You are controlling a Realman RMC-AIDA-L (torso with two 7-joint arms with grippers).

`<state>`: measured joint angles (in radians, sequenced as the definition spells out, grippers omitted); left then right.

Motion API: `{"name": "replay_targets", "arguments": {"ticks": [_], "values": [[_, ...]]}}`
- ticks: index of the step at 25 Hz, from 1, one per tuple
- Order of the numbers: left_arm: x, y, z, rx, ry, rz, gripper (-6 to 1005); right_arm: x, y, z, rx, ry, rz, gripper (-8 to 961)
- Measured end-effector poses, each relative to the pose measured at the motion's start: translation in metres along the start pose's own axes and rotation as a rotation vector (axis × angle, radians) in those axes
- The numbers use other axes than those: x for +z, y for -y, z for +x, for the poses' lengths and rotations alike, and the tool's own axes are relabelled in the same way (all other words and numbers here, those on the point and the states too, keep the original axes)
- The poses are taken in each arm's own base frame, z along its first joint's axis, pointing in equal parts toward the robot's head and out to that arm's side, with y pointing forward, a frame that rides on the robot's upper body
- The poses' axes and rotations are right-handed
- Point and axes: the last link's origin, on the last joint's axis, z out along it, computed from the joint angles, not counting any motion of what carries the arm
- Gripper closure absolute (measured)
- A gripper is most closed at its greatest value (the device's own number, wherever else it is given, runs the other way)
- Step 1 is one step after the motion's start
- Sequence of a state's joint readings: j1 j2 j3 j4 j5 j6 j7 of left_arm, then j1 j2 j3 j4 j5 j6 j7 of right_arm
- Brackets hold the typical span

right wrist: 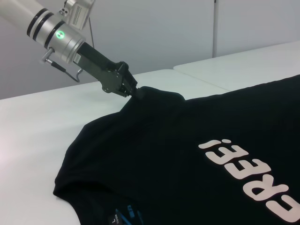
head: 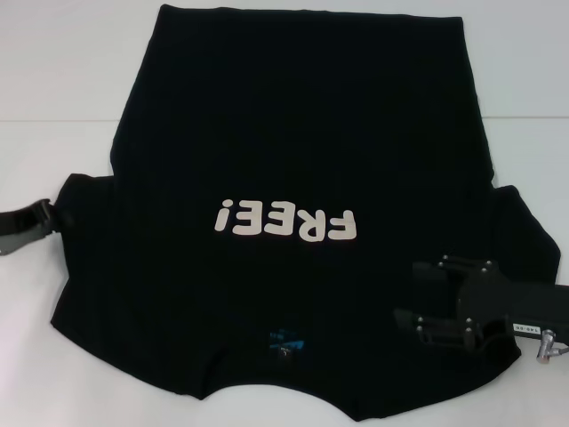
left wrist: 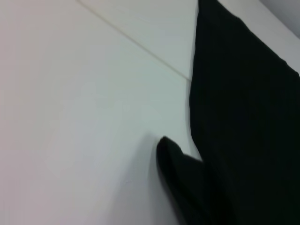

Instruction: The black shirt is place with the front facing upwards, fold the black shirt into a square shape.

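Currently the black shirt (head: pixel 293 142) lies spread flat on the white desk (head: pixel 53 98), front upward, with the white lettering (head: pixel 286 221) reading upside down in the head view and the collar toward the robot. A small blue neck label (head: pixel 286 338) shows at the collar. Both sleeves extend outward to either side.

Left gripper (head: pixel 55 213): positioned at the outer tip of the shirt's left sleeve. The right wrist view shows its fingers (right wrist: pixel 132 90) clenched on a pinch of that sleeve cloth, which is lifted slightly into a small peak above the desk.

Right gripper (head: pixel 416 294): positioned over the shirt's right sleeve and shoulder area, beside the lettering. Its two fingers (head: pixel 436 264) stand apart, released, with nothing between them. They do not touch the cloth.

A seam line (left wrist: pixel 136 44) crosses the desk surface beside the shirt.
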<state>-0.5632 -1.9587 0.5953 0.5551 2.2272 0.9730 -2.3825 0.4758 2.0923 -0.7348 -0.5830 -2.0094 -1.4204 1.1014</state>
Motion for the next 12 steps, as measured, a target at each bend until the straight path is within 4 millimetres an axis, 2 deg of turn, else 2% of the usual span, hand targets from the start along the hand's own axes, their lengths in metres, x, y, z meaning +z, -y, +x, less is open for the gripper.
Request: {"name": "replay_targets", "arguments": {"ticks": [7,12], "values": [[-0.011,0.001,0.024,0.050,-0.079,0.034,969,0.001,0.001,-0.001,-0.003,0.002,-0.001,151],[-0.014,-0.006,0.039,0.087,-0.103,0.033,967,0.001,0.001,-0.002,-0.004,0.004,-0.001,151]]}}
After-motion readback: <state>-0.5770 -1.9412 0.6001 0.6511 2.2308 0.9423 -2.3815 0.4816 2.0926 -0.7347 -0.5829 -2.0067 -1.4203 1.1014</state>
